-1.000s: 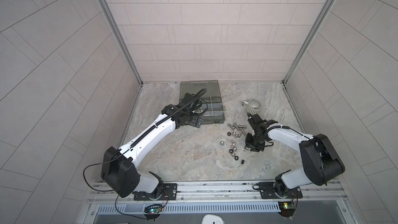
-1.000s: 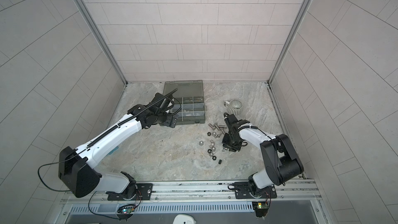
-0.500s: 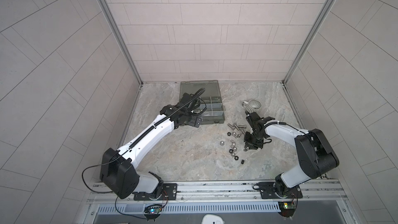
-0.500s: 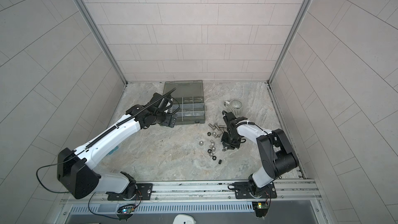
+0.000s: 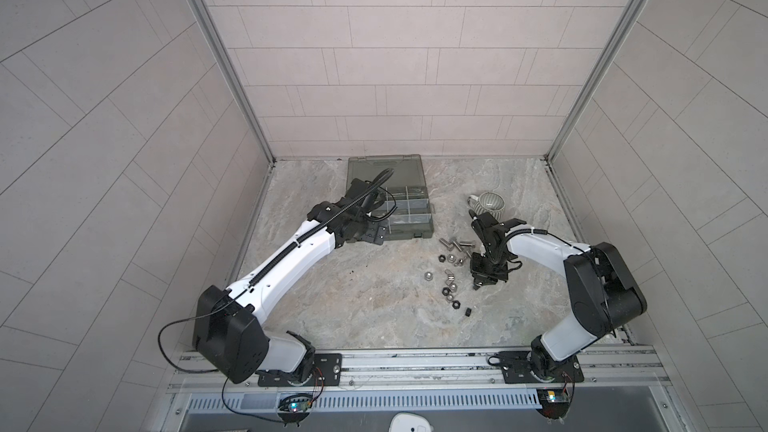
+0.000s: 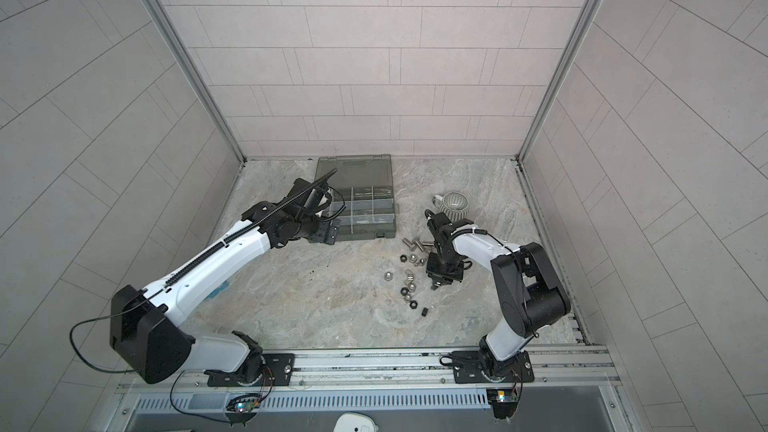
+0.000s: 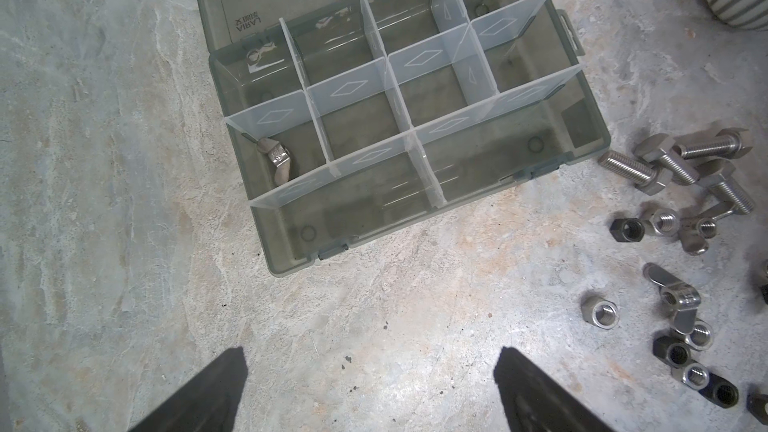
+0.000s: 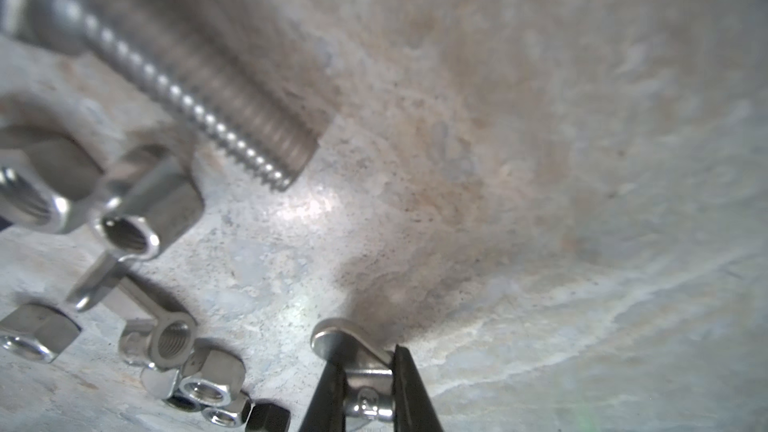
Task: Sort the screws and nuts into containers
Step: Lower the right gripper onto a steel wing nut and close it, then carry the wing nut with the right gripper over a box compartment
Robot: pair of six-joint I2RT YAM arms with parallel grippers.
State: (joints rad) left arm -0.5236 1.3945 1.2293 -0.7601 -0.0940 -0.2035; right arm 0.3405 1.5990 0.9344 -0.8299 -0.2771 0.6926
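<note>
Item: wing nut [image 8: 365,392], one of the nuts [image 7: 673,326]; bright silver, with flat rounded wings on a short threaded hub.
Location: low at the table [image 5: 374,309], on the right-edge side of the loose pile. We cannot tell whether it is clear of the surface.
Right gripper [image 8: 369,361]: jaws narrowed onto the hub, with one wing standing out past the fingertips.
Left gripper [image 7: 370,371]: jaws wide and empty, over bare table just before the front wall of the organizer case [image 7: 286,255].
Handling: we judge it light, rigid, smooth and apt to swivel. The hub looks the surest hold, the thin wings less so.
Loose stock: screws [image 7: 681,164], silver with threaded shanks and blocky heads, heaped toward the back edge. Silver and black nuts are strewn toward the front edge.
Containers [image 7: 436,89]: clear-divided compartments. We note a second wing nut [image 7: 277,160] in an end compartment of the middle row.
Also present: striped mug [image 5: 488,203], behind the pile.
</note>
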